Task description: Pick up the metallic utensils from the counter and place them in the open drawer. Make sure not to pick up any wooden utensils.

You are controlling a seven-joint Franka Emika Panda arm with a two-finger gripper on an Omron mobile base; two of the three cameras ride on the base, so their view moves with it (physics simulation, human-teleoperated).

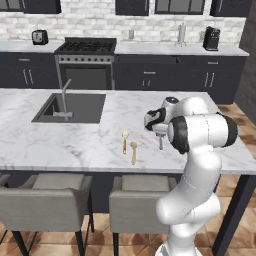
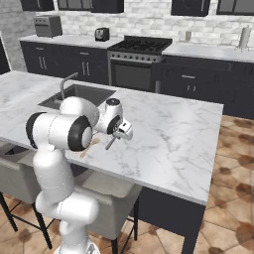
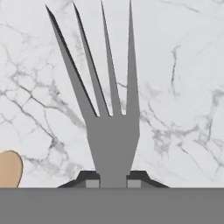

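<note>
A dark-cabinet kitchen with a white brick wall and a black stove (image 1: 86, 47) frames the scene, where a broad marble counter (image 1: 40, 142) with an inset sink (image 1: 70, 107) and grey faucet (image 1: 64, 97) serves as the work surface. The white arm's gripper (image 3: 112, 183) is closed on the fork (image 3: 105, 113); in the hand view the two dark tips press against the narrow neck just below the tines, which fan out over the veined stone. In the base views the fork hangs down from the hand (image 2: 120, 130) near the counter's front edge. Gripping at the neck likely keeps the slim metal piece from swivelling while it is carried.

Two wooden spoons (image 1: 129, 145) lie side by side on the marble just beside the hand, their pale bowls toward the sink; the rounded end of one sits at the lower left corner of the hand view. They are to be left alone, so any sweep should stay clear of that side.

The marble toward the far right end of the island is bare and gives open room to swing. Two grey stools (image 1: 47, 200) are tucked under the near edge below the arm. The open drawer and the knife cannot be made out in these views, so the route to the drawer remains a guess. The fork is in hand but not yet stowed, and no knife is left on the counter.
</note>
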